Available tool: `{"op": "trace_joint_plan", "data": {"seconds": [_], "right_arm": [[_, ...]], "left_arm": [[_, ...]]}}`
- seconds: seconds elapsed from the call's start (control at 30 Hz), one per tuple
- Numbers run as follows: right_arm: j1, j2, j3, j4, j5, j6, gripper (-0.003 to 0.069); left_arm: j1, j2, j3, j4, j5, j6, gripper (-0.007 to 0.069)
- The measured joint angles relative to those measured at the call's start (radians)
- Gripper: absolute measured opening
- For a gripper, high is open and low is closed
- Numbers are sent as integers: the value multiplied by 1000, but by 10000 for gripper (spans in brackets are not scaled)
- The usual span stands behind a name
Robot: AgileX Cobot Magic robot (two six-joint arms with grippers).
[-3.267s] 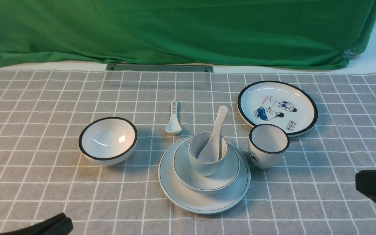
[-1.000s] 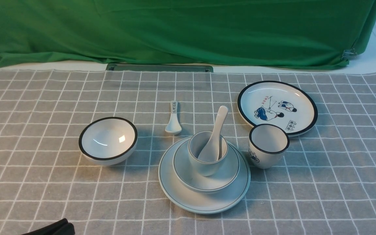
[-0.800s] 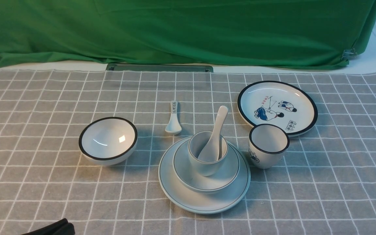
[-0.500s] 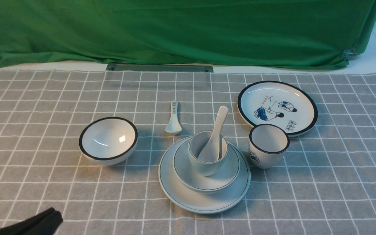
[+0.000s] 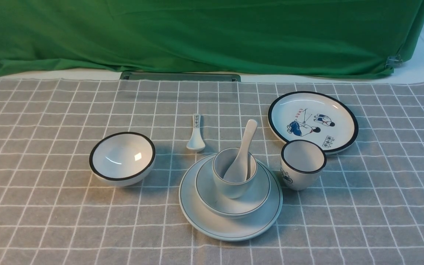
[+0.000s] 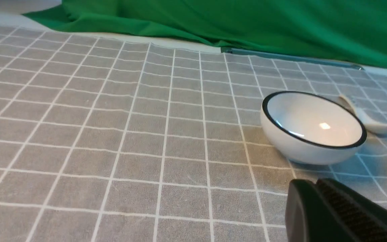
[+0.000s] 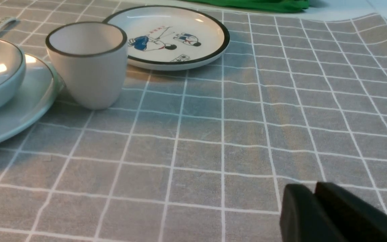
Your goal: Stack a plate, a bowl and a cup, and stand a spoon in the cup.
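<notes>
One grey checked tablecloth point(image 5: 50, 110) covers the whole table, white grid lines running back to a green drape point(image 5: 212, 33) across the far side. Mid-table sits the stack: plate point(image 5: 230, 230), bowl point(image 5: 234, 208) on it, cup point(image 5: 232, 184) in the bowl, spoon point(image 5: 243, 152) leaning in the cup, handle tilted back. Around it lie a black-rimmed bowl point(image 5: 122, 158), a small spoon point(image 5: 195, 133), a bicycle cup point(image 5: 302, 164) and a cartoon plate point(image 5: 312, 121). The left gripper point(image 6: 314, 188) hangs low by the near edge (pressed closed, empty). The right gripper point(image 7: 314, 191) holds nothing; its fingers look nearly together, though how far parted I cannot tell.
</notes>
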Motion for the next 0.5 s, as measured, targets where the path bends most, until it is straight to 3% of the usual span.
{"op": "trace_joint_plan", "data": {"seconds": [0.5], "right_arm": [[0, 0, 0, 0, 0, 0, 141]], "left_arm": [[0, 0, 0, -61, -10, 23, 10]]}}
